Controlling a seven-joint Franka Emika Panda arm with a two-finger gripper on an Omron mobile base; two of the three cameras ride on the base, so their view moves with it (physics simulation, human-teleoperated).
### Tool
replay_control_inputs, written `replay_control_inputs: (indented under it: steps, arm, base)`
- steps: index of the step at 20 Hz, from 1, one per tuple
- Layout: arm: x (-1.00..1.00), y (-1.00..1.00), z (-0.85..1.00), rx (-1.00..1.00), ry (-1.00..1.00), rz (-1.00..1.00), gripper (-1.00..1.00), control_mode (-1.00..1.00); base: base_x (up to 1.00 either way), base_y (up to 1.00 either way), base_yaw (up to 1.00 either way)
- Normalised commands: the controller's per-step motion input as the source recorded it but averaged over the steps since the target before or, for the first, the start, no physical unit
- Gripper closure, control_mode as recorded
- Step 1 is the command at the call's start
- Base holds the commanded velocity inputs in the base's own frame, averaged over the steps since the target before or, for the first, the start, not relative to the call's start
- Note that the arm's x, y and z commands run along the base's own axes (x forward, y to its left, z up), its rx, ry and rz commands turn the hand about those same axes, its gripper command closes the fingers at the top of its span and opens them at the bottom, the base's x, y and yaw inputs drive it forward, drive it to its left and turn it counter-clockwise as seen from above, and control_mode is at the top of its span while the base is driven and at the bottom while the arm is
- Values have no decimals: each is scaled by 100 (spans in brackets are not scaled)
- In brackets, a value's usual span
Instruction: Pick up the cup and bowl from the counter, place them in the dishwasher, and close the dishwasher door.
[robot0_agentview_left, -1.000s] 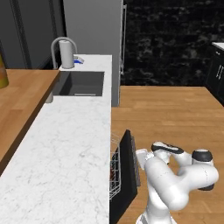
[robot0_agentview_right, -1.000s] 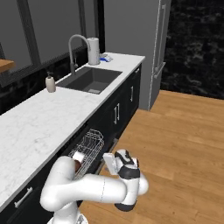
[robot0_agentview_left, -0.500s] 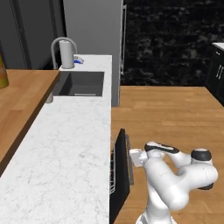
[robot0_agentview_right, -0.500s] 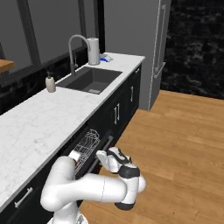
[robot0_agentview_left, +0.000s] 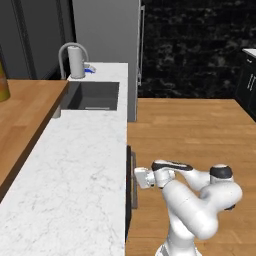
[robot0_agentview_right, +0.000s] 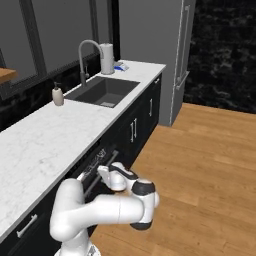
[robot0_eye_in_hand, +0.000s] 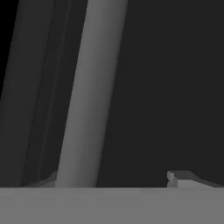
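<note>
From the left base view, you can see the dishwasher door (robot0_agentview_left: 133, 180) standing almost upright against the dark cabinet fronts under the counter (robot0_agentview_left: 75, 175); a second ago it leaned well out with the white wire rack showing behind it, and half a second ago it was already narrower. The gripper (robot0_agentview_left: 138, 177) is pressed up against the door's outer face, having followed it in. The counter slab itself carries no cup or bowl that you can make out here, so judge them to be already inside the dishwasher, though you cannot confirm that from these pictures. In the right base view the gripper (robot0_agentview_right: 104, 171) sits right at the door (robot0_agentview_right: 95, 170), near its grey bar handle, and a thin dark gap along the door's top edge suggests it is not quite flush; the rack that showed earlier is now mostly hidden. The sink (robot0_agentview_right: 102, 91) and tap are well away and play no part. In the hand view the handle (robot0_eye_in_hand: 89, 92) runs as a pale bar close in front of the camera, against black panel. You cannot tell how wide the jaws stand, and nothing appears gripped. Expect one last short push to seat the door.
</note>
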Motion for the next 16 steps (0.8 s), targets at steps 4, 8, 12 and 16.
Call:
replay_control_inputs:
  steps: [4,8,12,16]
  arm:
    - [43,100,-100,49,-12,9,-100,-100]
    - [27,100,-100,56,-14,16,-100,-100]
    - [17,100,-100,61,-16,19,-100,-100]
    - [11,100,-100,68,-20,21,-100,-100]
  base:
    - [0,0,0]
    - [0,0,0]
    - [0,0,0]
    - [0,0,0]
